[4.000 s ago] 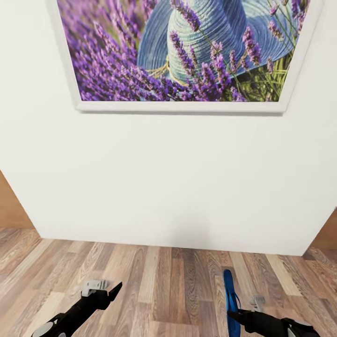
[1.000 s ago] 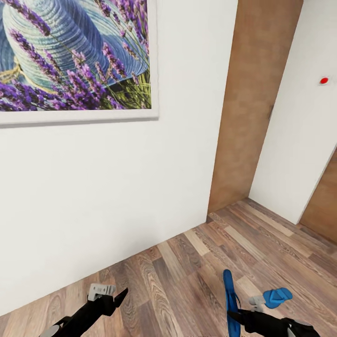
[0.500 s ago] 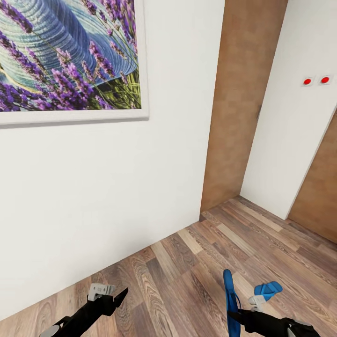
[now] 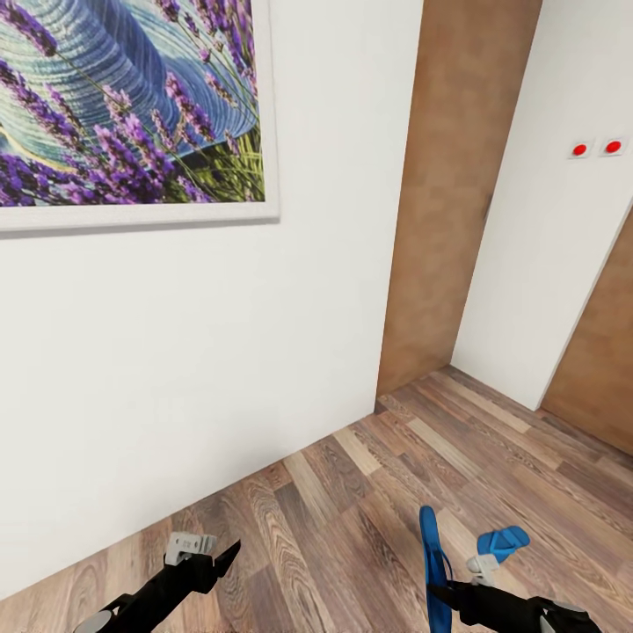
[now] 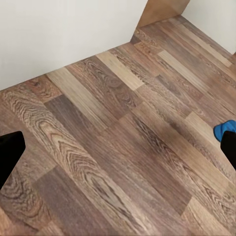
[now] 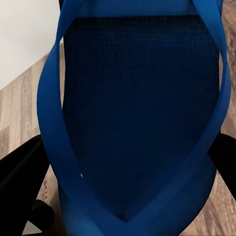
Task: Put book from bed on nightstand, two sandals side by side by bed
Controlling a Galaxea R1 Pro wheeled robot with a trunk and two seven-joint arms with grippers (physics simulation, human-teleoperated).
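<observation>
Right gripper [image 4: 442, 591] clamped on a blue sandal [image 4: 431, 554] held edge-up, second sandal [image 4: 503, 541] on the plank floor [image 4: 369, 492] just beside, lavender painting [image 4: 123, 105] on white wall

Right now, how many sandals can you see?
2. One sandal is clamped on edge in the right gripper; its blue strap fills the right wrist view. The other sandal lies on the floor just beyond that gripper.
</observation>
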